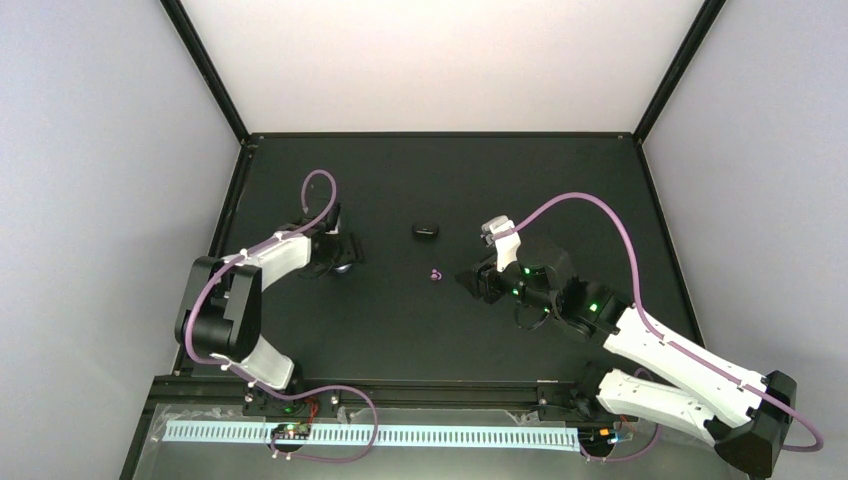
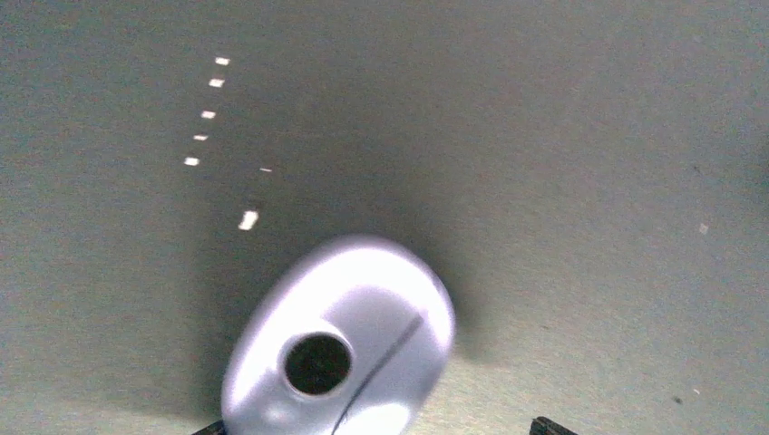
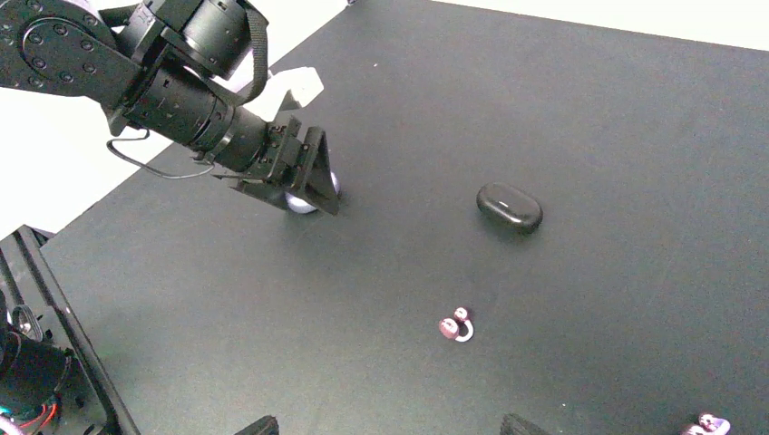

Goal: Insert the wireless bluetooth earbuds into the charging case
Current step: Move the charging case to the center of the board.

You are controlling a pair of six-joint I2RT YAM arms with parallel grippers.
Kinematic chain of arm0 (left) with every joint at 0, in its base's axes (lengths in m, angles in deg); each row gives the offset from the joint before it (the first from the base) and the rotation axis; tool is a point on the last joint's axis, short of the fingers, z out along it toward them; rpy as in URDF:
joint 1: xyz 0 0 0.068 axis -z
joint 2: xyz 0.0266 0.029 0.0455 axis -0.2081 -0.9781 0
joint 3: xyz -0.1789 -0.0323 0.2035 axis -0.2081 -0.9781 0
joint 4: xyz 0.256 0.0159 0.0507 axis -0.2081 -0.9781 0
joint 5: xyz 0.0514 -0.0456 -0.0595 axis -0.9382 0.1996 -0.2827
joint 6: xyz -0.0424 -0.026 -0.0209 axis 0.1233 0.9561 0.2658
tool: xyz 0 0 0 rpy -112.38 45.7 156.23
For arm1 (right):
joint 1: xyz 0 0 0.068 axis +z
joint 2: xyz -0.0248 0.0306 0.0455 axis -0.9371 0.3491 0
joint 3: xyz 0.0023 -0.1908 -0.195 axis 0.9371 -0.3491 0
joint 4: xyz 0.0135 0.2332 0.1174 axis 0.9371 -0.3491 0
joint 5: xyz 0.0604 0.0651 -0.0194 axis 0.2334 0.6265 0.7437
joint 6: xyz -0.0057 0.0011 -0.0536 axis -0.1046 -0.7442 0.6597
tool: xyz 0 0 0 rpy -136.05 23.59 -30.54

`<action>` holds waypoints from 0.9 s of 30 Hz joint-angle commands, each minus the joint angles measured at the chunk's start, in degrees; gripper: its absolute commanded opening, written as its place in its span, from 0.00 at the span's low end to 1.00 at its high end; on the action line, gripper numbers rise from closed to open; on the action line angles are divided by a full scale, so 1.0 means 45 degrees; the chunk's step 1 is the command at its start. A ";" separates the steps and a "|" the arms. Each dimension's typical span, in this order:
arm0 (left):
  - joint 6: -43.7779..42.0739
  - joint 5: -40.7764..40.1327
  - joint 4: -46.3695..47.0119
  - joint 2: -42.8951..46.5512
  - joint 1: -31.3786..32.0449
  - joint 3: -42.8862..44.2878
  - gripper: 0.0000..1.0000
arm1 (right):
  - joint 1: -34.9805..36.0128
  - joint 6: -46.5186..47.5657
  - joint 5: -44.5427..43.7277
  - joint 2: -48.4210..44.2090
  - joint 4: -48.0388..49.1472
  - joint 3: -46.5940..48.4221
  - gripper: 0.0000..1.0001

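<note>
Left gripper [image 3: 308,186]: jaws wide, astride the silvery case [image 2: 340,340], gap on one side, nothing gripped. Right gripper [image 3: 388,424]: open, empty. Purple-pink earbuds [image 3: 451,326] lie loose on the table [image 3: 589,109] just ahead of it; black case [image 3: 510,207] further beyond. No bud seated; insertion seemingly all still to do.

A purple-pink earbud [image 3: 451,326] lies loose in the middle of the table [image 3: 589,109], near a shut black case [image 3: 510,207], an oval pebble lying flat. A shiny silver case [image 2: 340,340], oval with 1 dark round spot, rests well to the left. A 2nd bud [image 3: 707,423], purple, is partly cut off at the right wrist view's bottom edge.
</note>
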 commanded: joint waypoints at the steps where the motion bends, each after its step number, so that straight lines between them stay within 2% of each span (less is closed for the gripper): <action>1: 0.0392 0.0515 0.0404 0.0012 0.0760 0.0083 0.82 | -0.0059 -0.0125 0.0092 -0.0206 0.0133 0.0064 0.64; 6: 0.0809 0.0605 0.0470 -0.0082 0.1925 0.0430 0.81 | -0.0064 -0.0122 0.0062 -0.0113 0.0182 0.0007 0.64; 9: 0.0747 0.0259 -0.0166 0.0683 0.2009 0.0397 0.83 | -0.0069 -0.0142 0.0059 0.0112 0.0229 0.0107 0.64; 12: 0.0459 -0.0506 -0.1301 0.2776 0.1522 -0.0045 0.91 | -0.0079 -0.0216 0.0241 0.0626 0.0477 0.0271 0.64; 15: 0.0176 -0.1331 -0.2658 0.5689 0.1047 -0.0198 0.98 | -0.0058 -0.0415 0.0689 0.1588 0.1123 0.0507 0.64; 18: -0.0481 -0.2439 -0.3619 0.8355 0.0991 -0.0018 0.99 | -0.0062 -0.0597 0.1378 0.3180 0.1975 0.1044 0.64; 21: -0.1065 -0.2909 -0.3671 1.0692 0.0993 -0.0072 0.99 | 0.0080 -0.0451 0.1916 0.5378 0.2725 0.2047 0.64; 24: -0.1407 -0.3002 -0.3811 1.2340 0.0997 0.0144 0.99 | 0.0404 0.0107 0.2151 0.8105 0.2944 0.3775 0.64; 27: -0.1745 -0.2927 -0.3852 1.3039 0.1008 0.0415 0.99 | 0.0639 0.0493 0.2437 1.0925 0.2685 0.6054 0.66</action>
